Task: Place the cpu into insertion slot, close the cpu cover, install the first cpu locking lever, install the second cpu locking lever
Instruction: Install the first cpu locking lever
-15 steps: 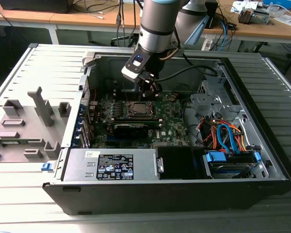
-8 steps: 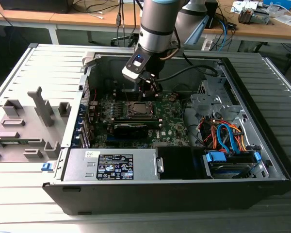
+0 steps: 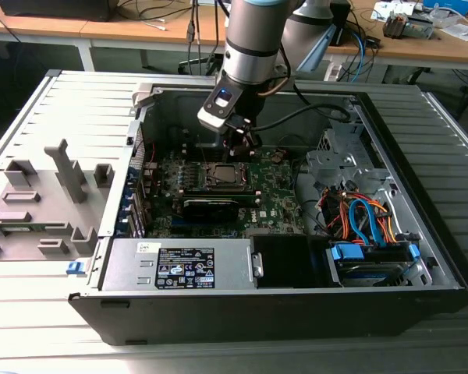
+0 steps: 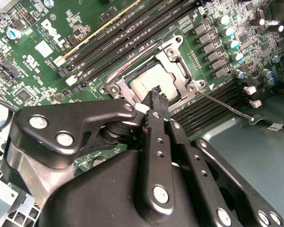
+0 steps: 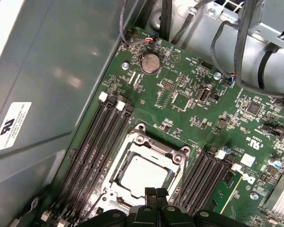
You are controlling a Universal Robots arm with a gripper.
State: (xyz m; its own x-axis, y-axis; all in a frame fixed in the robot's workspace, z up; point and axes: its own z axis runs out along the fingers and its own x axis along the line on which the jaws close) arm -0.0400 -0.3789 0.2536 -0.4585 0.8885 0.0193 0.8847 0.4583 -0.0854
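Second wrist view: the gripper (image 4: pixel 156 96), clenched on nothing, hovers at the cpu cover (image 4: pixel 181 78), closed over the cpu (image 4: pixel 149 84) in the insertion slot (image 4: pixel 112 88). A locking lever (image 4: pixel 225 106) sticks out unlatched (probably the step in hand) and needs pressing down.

The arm (image 3: pixel 253 39) reaches down, its pincer (image 4: pixel 155 94) closed, tips together.

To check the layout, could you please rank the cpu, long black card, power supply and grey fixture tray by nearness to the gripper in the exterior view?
1. cpu: right at the gripper.
2. long black card: beside the cpu, on the camera's side.
3. power supply: along the case's near wall.
4. grey fixture tray: outside the case, at the exterior view's left.
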